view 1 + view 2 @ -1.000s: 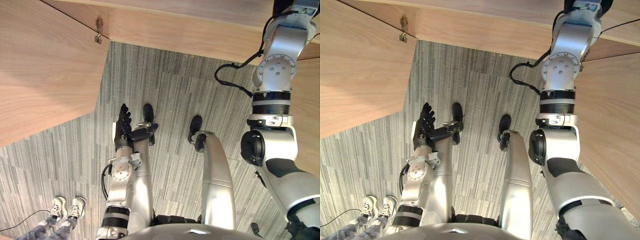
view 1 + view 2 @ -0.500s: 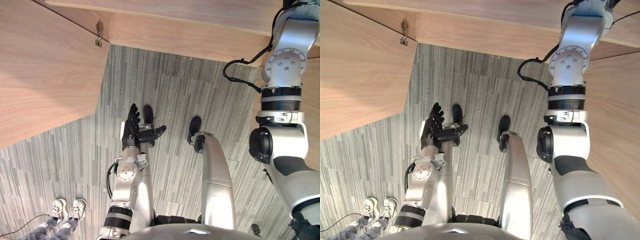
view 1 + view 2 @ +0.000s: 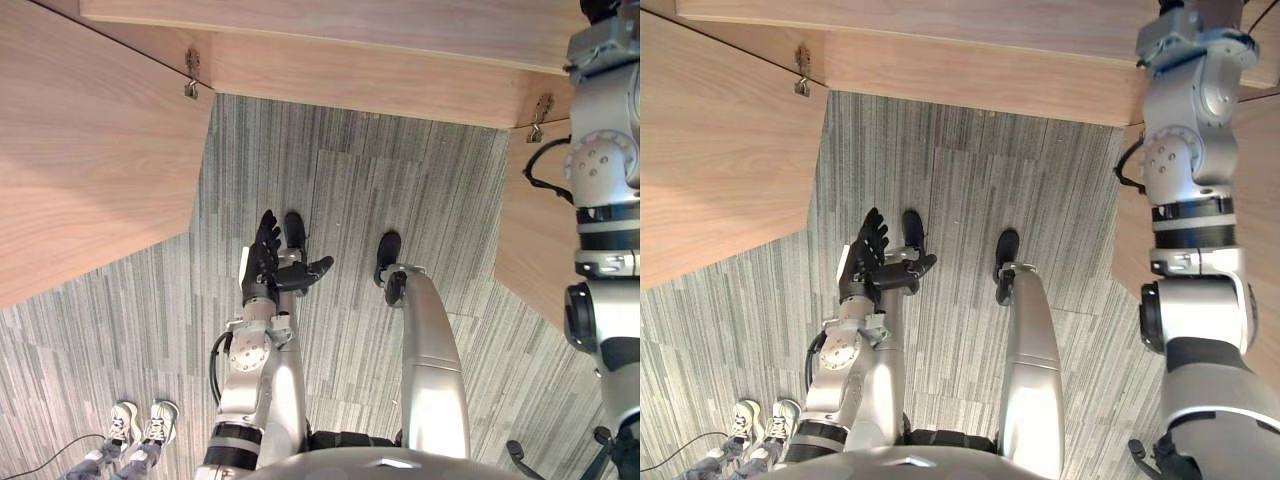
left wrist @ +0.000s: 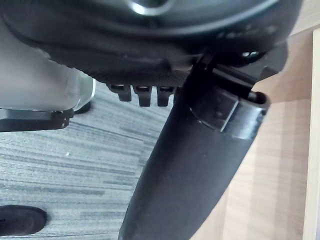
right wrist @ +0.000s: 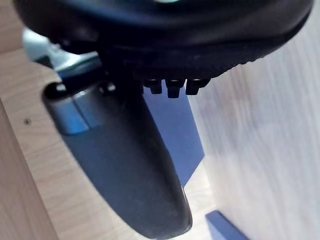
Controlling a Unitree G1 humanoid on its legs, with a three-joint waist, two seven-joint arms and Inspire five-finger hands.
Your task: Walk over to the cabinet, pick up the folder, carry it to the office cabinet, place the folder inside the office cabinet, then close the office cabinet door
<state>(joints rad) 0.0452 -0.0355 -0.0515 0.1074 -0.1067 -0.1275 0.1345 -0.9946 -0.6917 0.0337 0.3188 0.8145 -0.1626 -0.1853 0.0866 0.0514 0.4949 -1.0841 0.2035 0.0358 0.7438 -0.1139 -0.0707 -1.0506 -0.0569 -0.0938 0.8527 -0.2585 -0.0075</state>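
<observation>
The office cabinet (image 3: 350, 55) spans the far side of the scene with its 2 doors swung open toward the robot: the left door (image 3: 90, 170) is a broad wooden panel on the left, and the right door (image 3: 528, 240) is a narrower panel on the right. Grey carpet floor (image 3: 400, 180) lies between them. The right arm is raised and reaches far into the cabinet. In the right wrist view the blue folder (image 5: 172, 125) stands among the wooden panels just past the right hand (image 5: 125, 165). That hand's thumb is stretched straight and its fingers (image 5: 171, 89) are a straight row, curled round nothing; I cannot tell whether they touch the folder. The step in hand looks like placing the folder inside, at or about release. Next, the arm must come out clear of the folder, then both doors need pushing shut. The left hand (image 3: 262, 262) hangs low with fingers spread. A person's shoes (image 3: 140, 420) stand near left.
</observation>
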